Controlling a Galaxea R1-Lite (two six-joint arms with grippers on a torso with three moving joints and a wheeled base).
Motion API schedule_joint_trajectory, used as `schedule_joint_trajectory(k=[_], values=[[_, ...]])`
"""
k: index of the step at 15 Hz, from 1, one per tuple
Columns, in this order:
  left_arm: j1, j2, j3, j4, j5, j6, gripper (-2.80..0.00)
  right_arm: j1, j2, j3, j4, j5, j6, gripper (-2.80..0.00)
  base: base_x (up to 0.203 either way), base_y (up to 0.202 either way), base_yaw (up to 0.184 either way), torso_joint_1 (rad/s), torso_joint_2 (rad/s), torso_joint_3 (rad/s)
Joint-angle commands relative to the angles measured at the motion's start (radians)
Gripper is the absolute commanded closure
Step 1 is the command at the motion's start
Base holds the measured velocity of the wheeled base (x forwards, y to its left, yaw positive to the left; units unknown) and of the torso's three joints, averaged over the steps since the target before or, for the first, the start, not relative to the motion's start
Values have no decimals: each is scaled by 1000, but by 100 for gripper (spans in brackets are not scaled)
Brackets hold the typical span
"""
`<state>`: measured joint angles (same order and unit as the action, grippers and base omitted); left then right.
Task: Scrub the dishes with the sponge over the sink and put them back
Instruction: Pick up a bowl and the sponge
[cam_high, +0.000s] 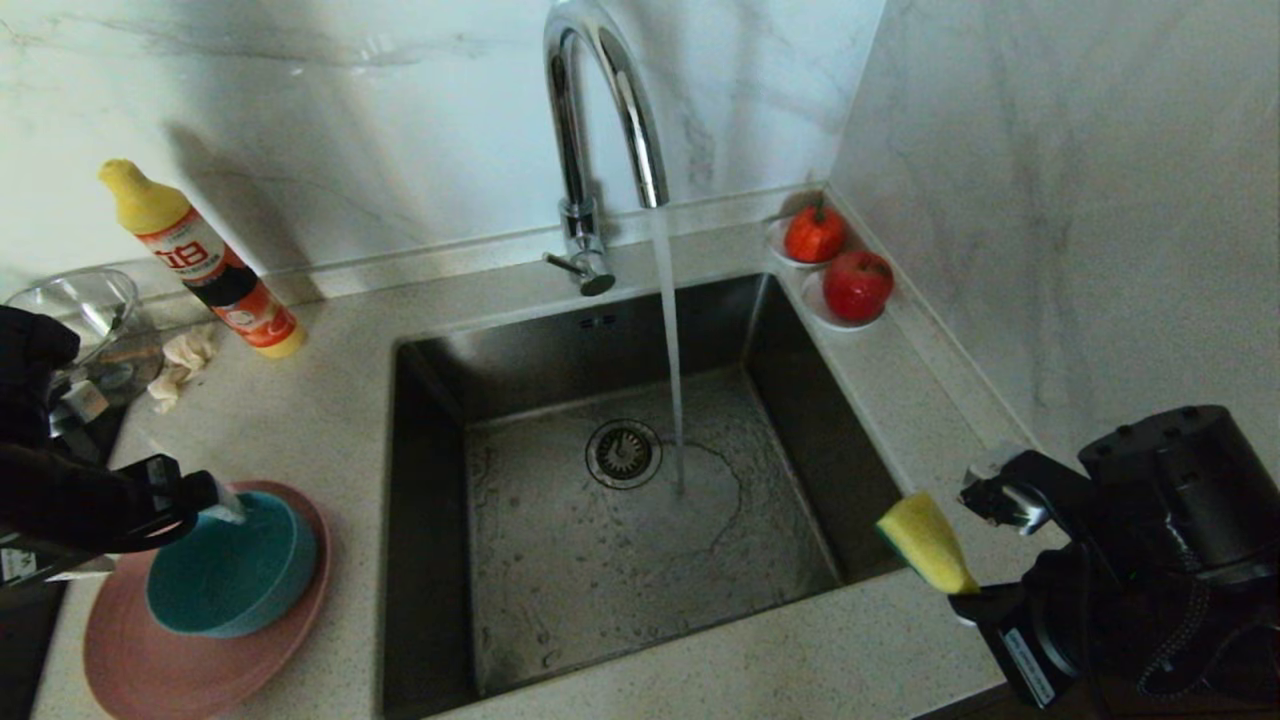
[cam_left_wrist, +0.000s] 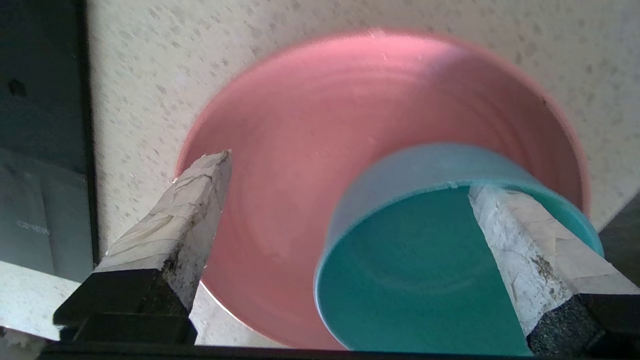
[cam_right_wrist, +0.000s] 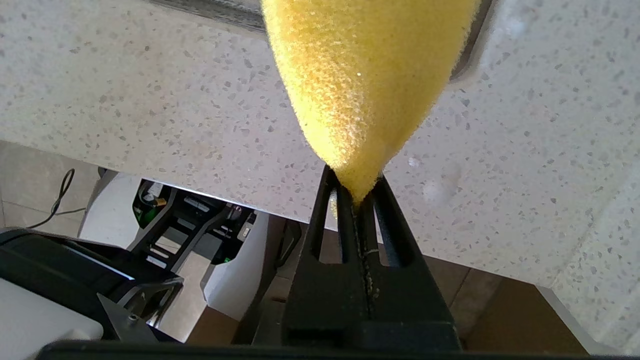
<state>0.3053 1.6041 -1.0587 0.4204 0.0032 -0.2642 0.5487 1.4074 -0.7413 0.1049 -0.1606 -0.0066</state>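
Note:
A pink plate lies on the counter left of the sink, and a teal-blue bowl rests tilted on it. My left gripper is open right at the bowl. In the left wrist view one taped finger reaches over the inside of the bowl. The other finger is outside it, above the plate. My right gripper is shut on the yellow sponge above the sink's front right corner. The sponge sticks out past the right gripper.
Water runs from the chrome tap into the basin beside the drain. A detergent bottle, a glass bowl and a cloth scrap stand at the back left. Two red fruits on saucers sit at the back right corner.

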Motion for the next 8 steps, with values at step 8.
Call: schedule_joint_trajectory(k=[8], values=[[6,46,-21,6,17,-36,-280,2,-4,5,1,1,-1,0,0,0,0,0,0,0]])
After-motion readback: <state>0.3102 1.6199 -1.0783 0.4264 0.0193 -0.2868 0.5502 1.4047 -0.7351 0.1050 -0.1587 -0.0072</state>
